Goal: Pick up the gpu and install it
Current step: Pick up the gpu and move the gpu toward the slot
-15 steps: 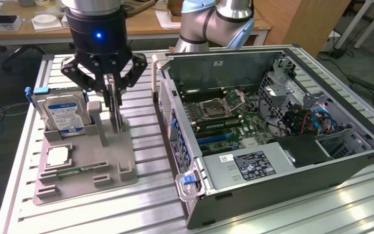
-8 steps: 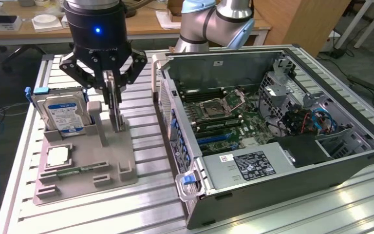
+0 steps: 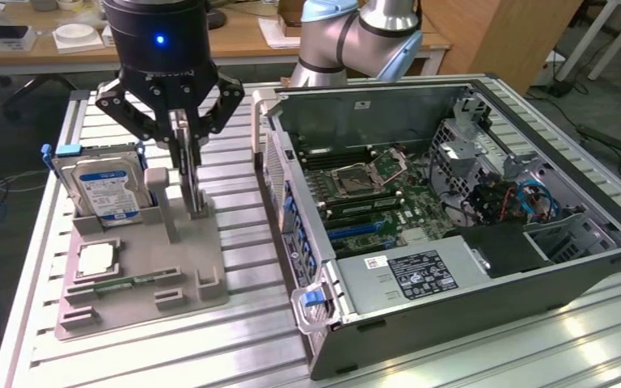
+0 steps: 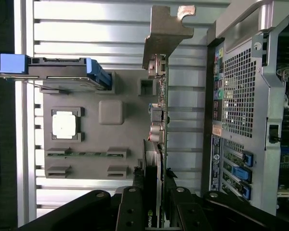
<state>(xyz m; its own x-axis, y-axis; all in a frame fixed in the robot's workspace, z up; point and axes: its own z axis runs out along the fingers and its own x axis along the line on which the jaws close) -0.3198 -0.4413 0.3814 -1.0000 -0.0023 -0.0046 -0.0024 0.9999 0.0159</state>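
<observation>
The gpu (image 3: 188,182) stands on edge in a slot of the grey holder (image 3: 138,307), a thin dark card seen edge-on in the wrist view (image 4: 162,110) with its pale metal bracket (image 4: 166,29) at the far end. My gripper (image 3: 184,137) hangs straight down over it, its black fingers (image 4: 135,202) pressed against both faces of the card's upper part (image 4: 153,192). The card's lower edge still sits at the holder. The open computer case (image 3: 451,210) lies just to the exterior view's right of the holder, motherboard (image 3: 386,194) exposed.
On the same holder stand a silver hard drive with a blue label (image 3: 100,182), a square processor (image 3: 97,259) and a narrow green memory stick (image 3: 127,283). The case's perforated rear wall (image 4: 241,96) runs close beside the card. Slatted aluminium table (image 3: 246,356) all round.
</observation>
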